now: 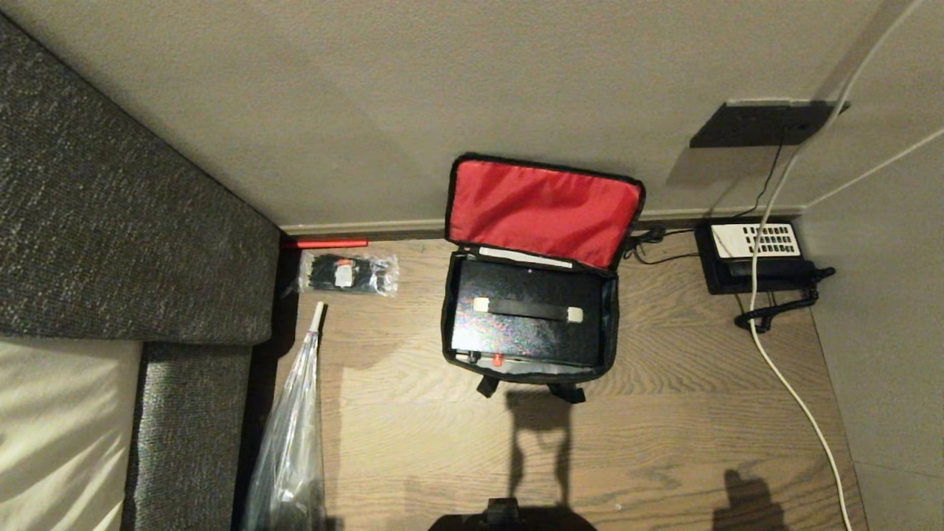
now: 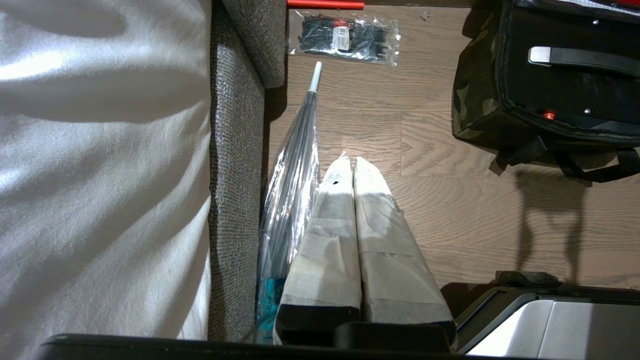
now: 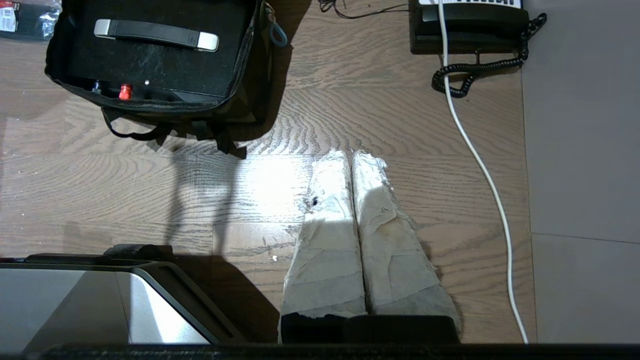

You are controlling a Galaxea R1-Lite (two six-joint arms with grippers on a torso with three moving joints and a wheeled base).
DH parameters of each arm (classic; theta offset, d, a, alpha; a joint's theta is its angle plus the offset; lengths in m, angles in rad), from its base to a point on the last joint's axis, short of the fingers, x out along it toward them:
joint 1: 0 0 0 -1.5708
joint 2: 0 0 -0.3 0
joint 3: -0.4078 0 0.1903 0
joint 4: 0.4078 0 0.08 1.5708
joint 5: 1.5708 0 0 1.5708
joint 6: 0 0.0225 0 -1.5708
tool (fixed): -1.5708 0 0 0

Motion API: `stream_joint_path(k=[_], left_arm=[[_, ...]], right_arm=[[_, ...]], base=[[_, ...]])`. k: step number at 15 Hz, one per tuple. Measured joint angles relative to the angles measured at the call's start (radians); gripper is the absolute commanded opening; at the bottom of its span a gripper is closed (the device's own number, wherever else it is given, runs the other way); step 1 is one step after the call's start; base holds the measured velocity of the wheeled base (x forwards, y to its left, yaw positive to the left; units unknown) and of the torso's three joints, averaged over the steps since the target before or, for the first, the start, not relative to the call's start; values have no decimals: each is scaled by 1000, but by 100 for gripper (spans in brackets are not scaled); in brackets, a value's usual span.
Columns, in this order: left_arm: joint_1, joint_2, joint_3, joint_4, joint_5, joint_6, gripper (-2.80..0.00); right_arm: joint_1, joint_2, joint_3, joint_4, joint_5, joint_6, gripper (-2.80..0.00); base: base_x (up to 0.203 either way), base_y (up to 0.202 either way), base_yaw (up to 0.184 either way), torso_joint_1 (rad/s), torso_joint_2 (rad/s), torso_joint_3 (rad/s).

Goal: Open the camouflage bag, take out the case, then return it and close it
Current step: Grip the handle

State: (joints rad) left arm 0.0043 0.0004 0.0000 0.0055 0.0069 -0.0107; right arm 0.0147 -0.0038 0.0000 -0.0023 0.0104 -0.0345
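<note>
Bag (image 1: 472, 339) sits on the wood floor (image 1: 664, 442) against the wall, lid (image 1: 542, 210) flipped up, red lining showing; case (image 1: 527, 321) lies flat inside the bag, handle up; my left gripper (image 2: 348, 162) hangs over the floor left of the bag, fingers pressed together, empty; right gripper (image 3: 350, 156) hangs right of the bag, likewise pressed together; phone (image 1: 752, 258) right of the bag by the wall.

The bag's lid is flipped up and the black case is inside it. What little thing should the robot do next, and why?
Probably reach one arm toward the raised red-lined lid to fold it down. The case already lies inside the camouflage bag, which stands open, and both the left gripper and right gripper hang shut and empty over the floor, away from the bag.
</note>
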Motion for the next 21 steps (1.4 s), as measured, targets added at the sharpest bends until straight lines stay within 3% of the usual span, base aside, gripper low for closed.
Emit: stream_joint_path(k=[13,19,21], left_arm=[[0,0,0,-1,0,-2,-280],[0,0,0,-1,0,3,-280],[0,0,0,-1,0,3,-280]], right_arm=[[0,1,0,0,0,0,-280],[0,1,0,1,1,-6,-280],[0,1,0,3,10,-48,-280]], base=[[0,0,0,1,1,190],[0,0,0,1,2,43],[0,0,0,0,0,0]])
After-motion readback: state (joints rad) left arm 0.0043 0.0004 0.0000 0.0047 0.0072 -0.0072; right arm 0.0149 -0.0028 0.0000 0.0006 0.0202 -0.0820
